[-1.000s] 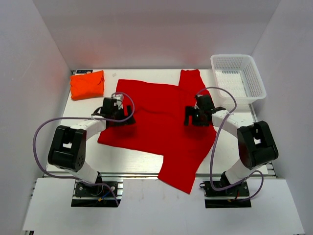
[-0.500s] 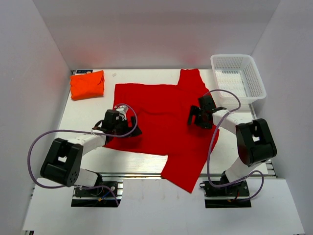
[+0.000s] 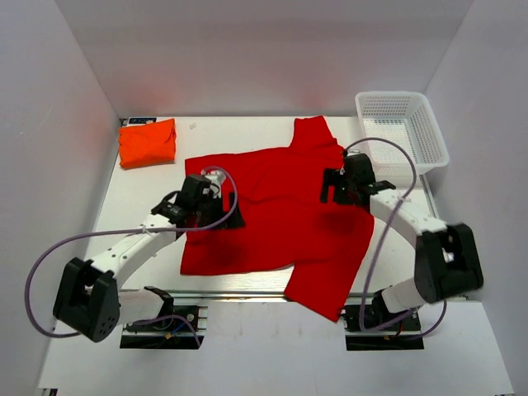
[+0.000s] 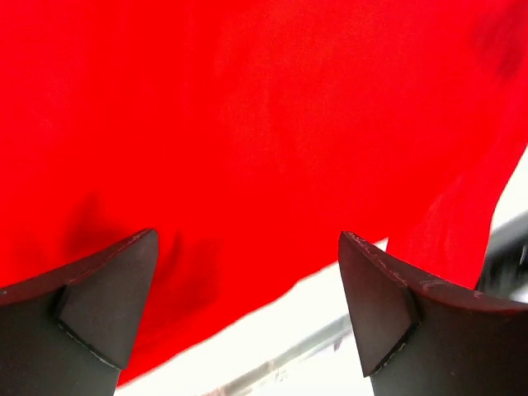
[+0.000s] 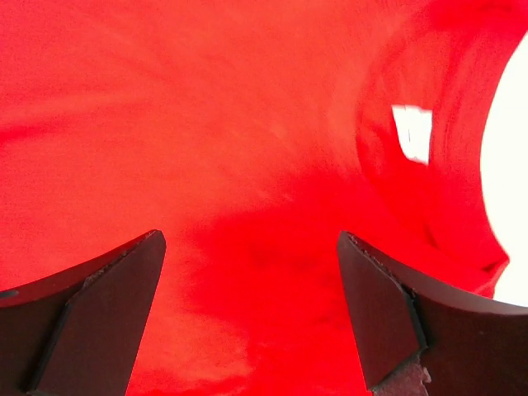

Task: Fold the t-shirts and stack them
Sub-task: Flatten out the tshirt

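At upper left we see the folded orange t-shirt [image 3: 148, 142]; left of centre, the left gripper [image 4: 247, 243] hangs released over the red t-shirt [image 3: 280, 214], which is spread mid-frame; the right gripper [image 5: 247, 239] is likewise released above it; the white basket [image 3: 429, 124] sits upper right.

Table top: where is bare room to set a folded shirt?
Bare white table lies left of the spread bright red cotton t-shirt and in front of the folded orange t-shirt. Centre is crowded; a white plastic mesh basket sits back-right.
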`<state>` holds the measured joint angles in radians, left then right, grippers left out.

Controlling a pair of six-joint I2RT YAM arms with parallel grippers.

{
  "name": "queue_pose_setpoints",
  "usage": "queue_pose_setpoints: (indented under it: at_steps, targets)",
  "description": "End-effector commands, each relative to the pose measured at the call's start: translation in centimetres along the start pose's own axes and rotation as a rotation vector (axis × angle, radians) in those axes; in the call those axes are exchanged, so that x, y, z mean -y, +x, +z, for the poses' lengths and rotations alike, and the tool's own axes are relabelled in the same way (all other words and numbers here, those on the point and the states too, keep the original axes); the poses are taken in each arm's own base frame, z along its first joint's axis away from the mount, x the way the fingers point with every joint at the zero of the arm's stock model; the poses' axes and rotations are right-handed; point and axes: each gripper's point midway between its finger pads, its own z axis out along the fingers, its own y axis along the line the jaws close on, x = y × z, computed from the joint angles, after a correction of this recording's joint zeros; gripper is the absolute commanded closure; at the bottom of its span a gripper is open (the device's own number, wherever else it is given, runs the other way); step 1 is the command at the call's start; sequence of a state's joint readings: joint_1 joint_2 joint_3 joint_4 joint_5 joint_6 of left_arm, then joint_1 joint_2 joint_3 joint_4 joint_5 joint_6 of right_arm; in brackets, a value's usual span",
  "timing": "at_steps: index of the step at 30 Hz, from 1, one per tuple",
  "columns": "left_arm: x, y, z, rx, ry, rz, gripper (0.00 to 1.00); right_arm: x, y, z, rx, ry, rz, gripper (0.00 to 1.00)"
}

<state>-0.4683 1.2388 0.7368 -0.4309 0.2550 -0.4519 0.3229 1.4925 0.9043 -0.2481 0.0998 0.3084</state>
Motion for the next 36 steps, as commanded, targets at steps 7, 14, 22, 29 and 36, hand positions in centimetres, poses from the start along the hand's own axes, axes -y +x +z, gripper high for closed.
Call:
queue_pose_setpoints:
  at_steps: [7,14,22,29,36]
  targets:
    - [-7.6,-12.5,-2.0,0.285,-0.560,-0.053,0.00,-7.8,-0.7,-2.8,0.151,-0.352,-0.241,0.10]
    - [-14.5,-17.6,1.0,0.251,-0.708,-0.168,0.00,-7.1,2.3,1.0,0.025,-0.250,-0.259,0.10]
    - [-20.3,-19.9,4.0,0.278,-0.690,-0.212,0.04,-5.7,4.9,3.8,-0.095,-0.175,-0.226,0.10]
    - [-21.2,-22.4,6.8,0.311,-0.569,-0.173,0.22,-5.1,5.2,4.7,-0.118,-0.133,-0.213,0.10]
    - [-22.1,-23.3,7.4,0.310,-0.550,-0.178,0.50,-4.7,5.5,5.0,-0.139,-0.115,-0.211,0.10]
